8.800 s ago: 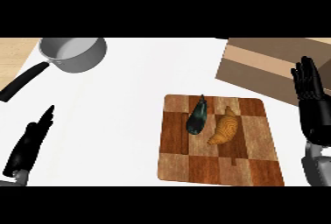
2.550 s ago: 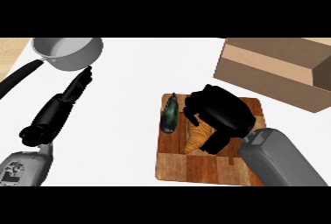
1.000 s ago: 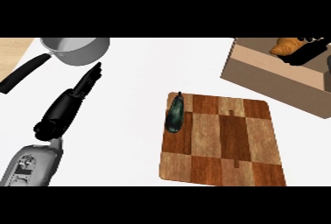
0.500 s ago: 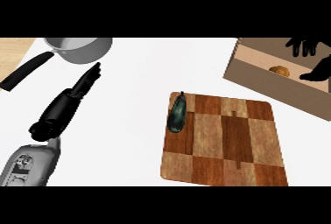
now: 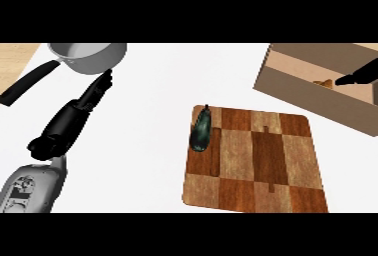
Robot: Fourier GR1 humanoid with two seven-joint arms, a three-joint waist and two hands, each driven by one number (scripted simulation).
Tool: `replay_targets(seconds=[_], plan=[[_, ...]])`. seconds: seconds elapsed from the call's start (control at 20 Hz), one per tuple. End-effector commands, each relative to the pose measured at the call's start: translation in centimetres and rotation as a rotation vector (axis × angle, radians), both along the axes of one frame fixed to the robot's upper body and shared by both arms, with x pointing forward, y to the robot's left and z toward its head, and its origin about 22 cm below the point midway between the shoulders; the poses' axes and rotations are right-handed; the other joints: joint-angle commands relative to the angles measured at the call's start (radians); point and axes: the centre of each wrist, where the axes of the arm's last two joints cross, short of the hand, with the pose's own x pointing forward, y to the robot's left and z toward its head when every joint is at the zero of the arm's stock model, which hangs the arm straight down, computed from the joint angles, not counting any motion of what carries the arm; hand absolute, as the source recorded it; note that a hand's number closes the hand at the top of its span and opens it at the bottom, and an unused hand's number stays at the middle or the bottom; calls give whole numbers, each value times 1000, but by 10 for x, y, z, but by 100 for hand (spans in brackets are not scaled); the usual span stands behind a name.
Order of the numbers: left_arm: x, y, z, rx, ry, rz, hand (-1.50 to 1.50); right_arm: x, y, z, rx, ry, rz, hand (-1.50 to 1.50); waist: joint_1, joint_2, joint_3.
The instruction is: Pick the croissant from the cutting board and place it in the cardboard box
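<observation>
The croissant (image 5: pixel 322 83) lies inside the cardboard box (image 5: pixel 310 90) at the upper right; only a small brown part of it shows above the box's front wall. Just right of it, a straight black finger of my right hand (image 5: pixel 362 74) reaches in from the view's right edge, clear of the croissant and holding nothing. The wooden cutting board (image 5: pixel 273 160) lies below the box. My left hand (image 5: pixel 72 119) rests open on the counter at the left, fingers straight and pointing up toward the pot.
A dark green eggplant (image 5: pixel 201 130) lies along the cutting board's upper left edge. A grey pot (image 5: pixel 88 54) with a black handle (image 5: pixel 28 84) stands at the upper left, close to my left fingertips.
My right hand has let go of the croissant, which now sits in the box, and has drawn back toward the right edge. The left hand has not moved.
</observation>
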Motion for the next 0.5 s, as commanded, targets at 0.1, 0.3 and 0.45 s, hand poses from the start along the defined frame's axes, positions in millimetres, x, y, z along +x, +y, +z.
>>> replay_targets(seconds=[0.1,0.3,0.45], plan=[[2,4,-2,6,2,11,0,-5,-19,9,541,13,-77,-150,-2,7,-1],[6,-10,-2,-6,-7,-9,0,-17,-41,13,624,52,-220,-150,13,16,-1],[0,-10,0,4,-20,-24,0,-27,-52,-4,677,-14,-290,-150,30,20,1]])
